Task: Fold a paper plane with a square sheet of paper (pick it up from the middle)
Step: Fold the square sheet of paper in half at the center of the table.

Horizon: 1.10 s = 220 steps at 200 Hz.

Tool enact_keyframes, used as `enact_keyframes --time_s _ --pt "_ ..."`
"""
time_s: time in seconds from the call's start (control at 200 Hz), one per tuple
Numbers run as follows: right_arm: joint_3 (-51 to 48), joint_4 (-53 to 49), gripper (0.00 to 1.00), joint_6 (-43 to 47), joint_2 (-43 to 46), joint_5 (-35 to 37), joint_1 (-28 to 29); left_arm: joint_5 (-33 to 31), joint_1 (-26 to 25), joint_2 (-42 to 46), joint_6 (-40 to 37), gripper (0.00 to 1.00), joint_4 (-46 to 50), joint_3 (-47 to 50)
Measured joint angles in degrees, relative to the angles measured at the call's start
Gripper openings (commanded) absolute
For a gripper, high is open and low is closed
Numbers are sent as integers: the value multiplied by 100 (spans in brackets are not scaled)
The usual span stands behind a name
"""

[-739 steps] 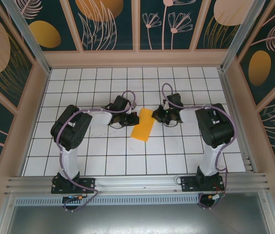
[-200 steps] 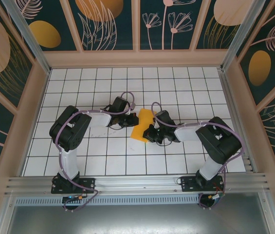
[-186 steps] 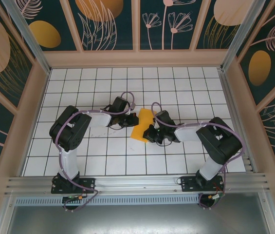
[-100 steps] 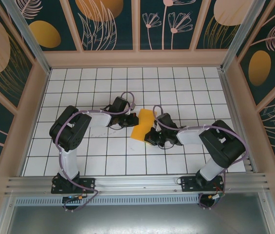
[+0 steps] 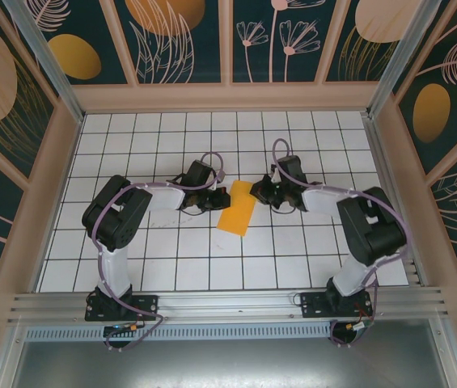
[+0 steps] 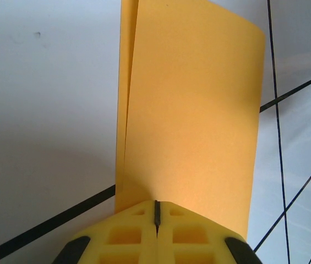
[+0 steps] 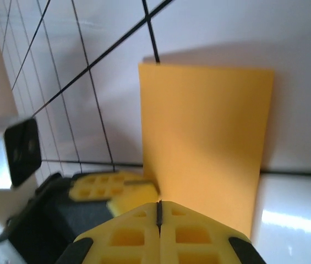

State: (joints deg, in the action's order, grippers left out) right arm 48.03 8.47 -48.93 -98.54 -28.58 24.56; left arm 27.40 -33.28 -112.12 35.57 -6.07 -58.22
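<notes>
The square sheet of paper (image 5: 239, 210) lies on the white grid table, folded in half into an orange-yellow rectangle, not a pointed paper plane. In the left wrist view the sheet (image 6: 188, 110) shows two layers slightly apart along its left edge. My left gripper (image 5: 220, 200) is shut, its tips (image 6: 156, 204) resting on the sheet's left edge. My right gripper (image 5: 258, 192) is shut too and stands at the far right side of the sheet (image 7: 210, 137), its tips (image 7: 159, 206) over the paper's edge. The left gripper's yellow fingers (image 7: 116, 190) show beside it.
Patterned walls (image 5: 228, 97) close in the table on three sides. An aluminium rail (image 5: 228, 303) with both arm bases runs along the near edge. White grid tiles (image 5: 212, 267) lie between the paper and the rail.
My right gripper has moved from the near right part of the sheet to its far right side. The left gripper and the paper have stayed put.
</notes>
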Motion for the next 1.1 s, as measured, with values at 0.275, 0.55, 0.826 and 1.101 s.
enact_keyframes --time_s 0.275,0.55,0.826,1.101 --pt "262 -162 0 219 -765 -2 -66 2 0 13 0 0 22 7" --pt "874 -732 0 719 -782 -155 -219 20 -2 140 107 0 -61 205" --pt "1113 -745 0 949 -1163 -319 -483 22 -2 332 459 0 -267 535" --pt "1130 -745 0 1010 -1316 -411 -529 42 -2 334 522 0 -269 538"
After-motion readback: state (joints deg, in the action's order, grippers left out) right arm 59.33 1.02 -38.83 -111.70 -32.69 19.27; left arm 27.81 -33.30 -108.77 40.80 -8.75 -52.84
